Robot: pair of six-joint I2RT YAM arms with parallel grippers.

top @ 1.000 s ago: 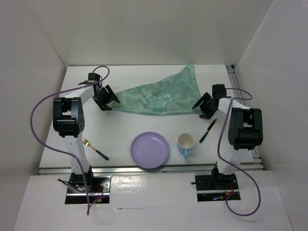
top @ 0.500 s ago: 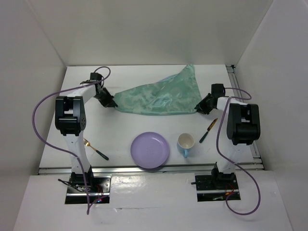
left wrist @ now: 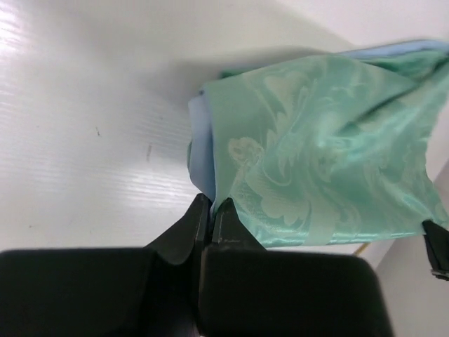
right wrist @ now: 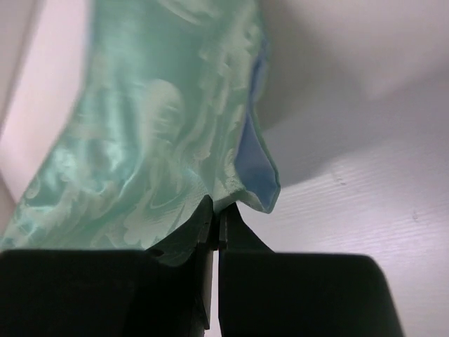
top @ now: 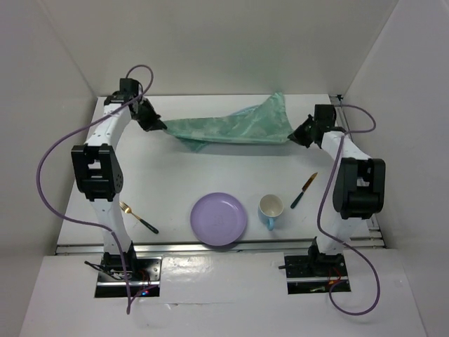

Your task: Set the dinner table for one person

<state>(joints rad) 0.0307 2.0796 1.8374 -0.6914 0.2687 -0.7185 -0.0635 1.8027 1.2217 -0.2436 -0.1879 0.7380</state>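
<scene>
A green patterned cloth placemat (top: 231,128) with a blue underside hangs stretched between my two grippers above the far part of the white dinner table (top: 175,182). My left gripper (top: 158,125) (left wrist: 211,205) is shut on the placemat's left corner (left wrist: 295,161). At the right, my right gripper (top: 295,136) (right wrist: 219,212) is shut on the opposite corner (right wrist: 154,133). A lilac plate (top: 219,219), a cup (top: 270,209), a gold fork with a dark handle (top: 138,217) and a knife (top: 304,189) lie on the near half of the table.
White walls close in the table at the back and both sides. A metal rail (top: 210,246) runs along the near edge, with the arm bases on the near side of it. Purple cables (top: 52,168) loop from both arms.
Both grippers closed on the placemat's corners, then lifted and pulled them toward the back of the table. The cloth went from lying spread on the table to a narrower, raised band.
</scene>
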